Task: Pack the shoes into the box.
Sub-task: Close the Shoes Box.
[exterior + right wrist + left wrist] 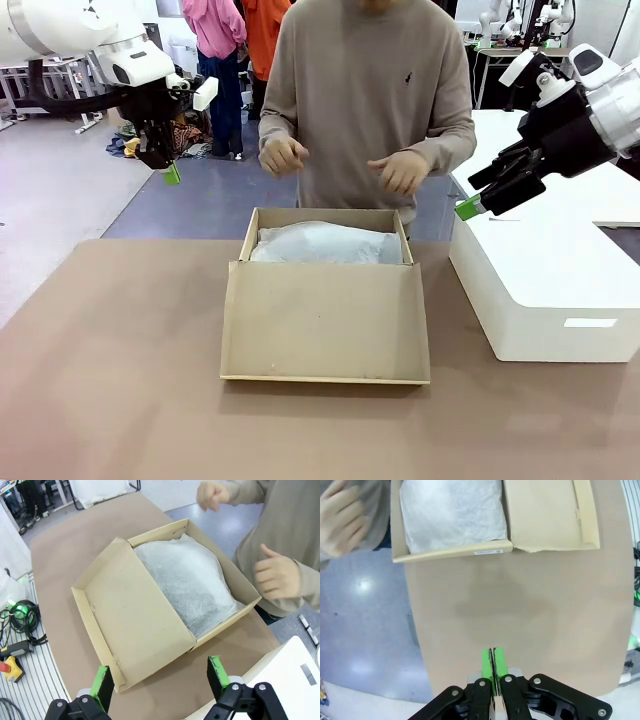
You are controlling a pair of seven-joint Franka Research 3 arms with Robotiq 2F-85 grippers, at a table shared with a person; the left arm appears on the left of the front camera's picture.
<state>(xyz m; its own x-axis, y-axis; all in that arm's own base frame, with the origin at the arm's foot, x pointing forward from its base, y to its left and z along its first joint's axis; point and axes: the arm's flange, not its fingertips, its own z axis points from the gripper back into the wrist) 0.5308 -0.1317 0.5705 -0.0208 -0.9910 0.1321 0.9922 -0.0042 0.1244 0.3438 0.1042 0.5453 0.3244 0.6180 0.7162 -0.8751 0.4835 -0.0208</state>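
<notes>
Box [300, 215]: frame centre, lid [325, 320] lying open at the near side, tissue [325, 243] mounded inside; can't tell if shoes lie beneath. L gripper [172, 175] clenched, empty, upper left. R gripper [480, 190] spread wide, right. Risk: person's hands [283, 155] just behind box; reach-in could strike them.

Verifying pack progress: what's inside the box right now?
Inside the box, white tissue paper covers the whole interior, slightly mounded. The lid lies open flat toward the robot. Anything beneath the tissue is hidden, so what lies below can't be told.

Bright, even light; warped wrist-view edges
</notes>
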